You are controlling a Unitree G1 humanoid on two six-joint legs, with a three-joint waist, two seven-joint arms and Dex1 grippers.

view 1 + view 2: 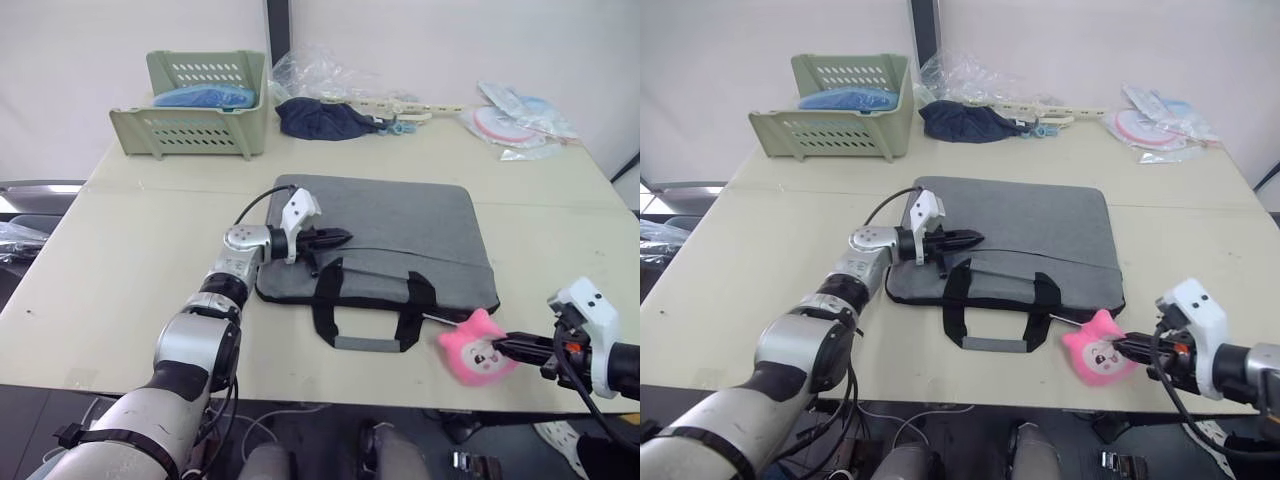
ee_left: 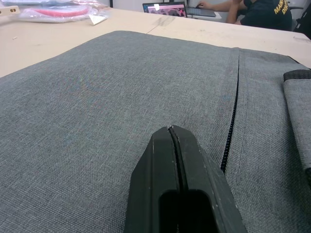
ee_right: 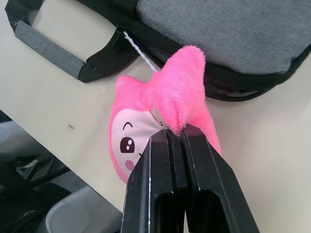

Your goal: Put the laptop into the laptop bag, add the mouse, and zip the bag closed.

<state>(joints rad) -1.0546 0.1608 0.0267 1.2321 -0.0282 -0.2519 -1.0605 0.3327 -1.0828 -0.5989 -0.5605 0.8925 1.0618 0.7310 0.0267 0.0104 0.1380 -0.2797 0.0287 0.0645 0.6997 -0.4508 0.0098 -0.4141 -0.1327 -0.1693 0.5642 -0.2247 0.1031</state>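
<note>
Right gripper sat at the near table edge, jaws clamped shut on an ear of the pink plush — the plush hangs off a thin cord from the bag's near right corner, so it looked like a zipper-pull charm being used as the grab point. Judgement: pulling it would run the zipper along the near edge.

Laptop bag lay flat mid-table, black handles flopped toward the robot. No laptop or mouse visible on the table, and the bag lay full and flat — probably both already inside, can't confirm.

Left gripper rested on the bag's near left part, jaws pressed fully together, nothing between them. Likely just pinning the fabric down so the bag wouldn't slide while the right arm pulled. Zipper line ran just beside its tips.

Far side: green basket, dark cloth bundle, plastic packets — well clear of the work.
</note>
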